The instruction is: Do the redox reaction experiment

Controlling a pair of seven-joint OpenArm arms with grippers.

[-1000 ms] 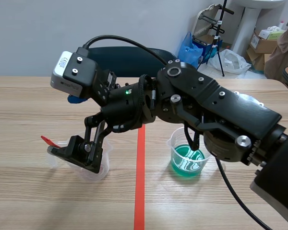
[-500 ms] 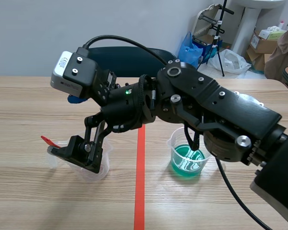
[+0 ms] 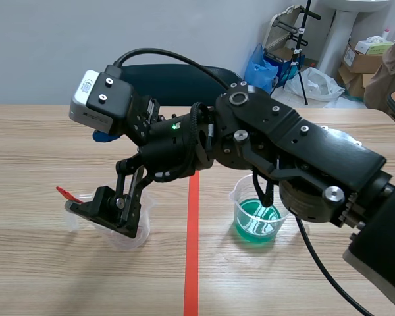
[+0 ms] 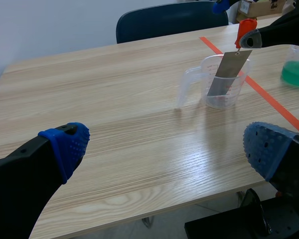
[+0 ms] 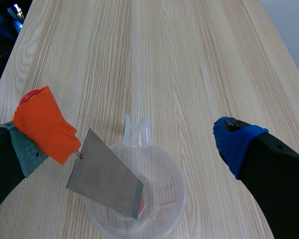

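Note:
A clear plastic beaker (image 3: pixel 135 237) (image 5: pixel 175 198) stands left of the tape line. A grey metal plate (image 5: pixel 107 181) (image 4: pixel 229 74) leans inside it, lower end at the bottom. The orange tab (image 5: pixel 42 124) at the plate's upper end lies against one pad of my right gripper (image 3: pixel 108 214) (image 5: pixel 132 149). That gripper is open, its fingers wide apart astride the beaker. A second beaker with green liquid (image 3: pixel 257 220) (image 4: pixel 296 69) stands right of the line, under the right arm. My left gripper (image 4: pixel 164 149) is held open near the table's front edge, well short of the clear beaker (image 4: pixel 222 82).
The right arm stretches across the table's middle from the right. A dark blue chair (image 3: pixel 171 82) (image 4: pixel 164 20) stands behind the far edge. Boxes and bags (image 3: pixel 362 56) lie on the floor at the back right. The orange-red tape line (image 3: pixel 192 263) runs between the beakers.

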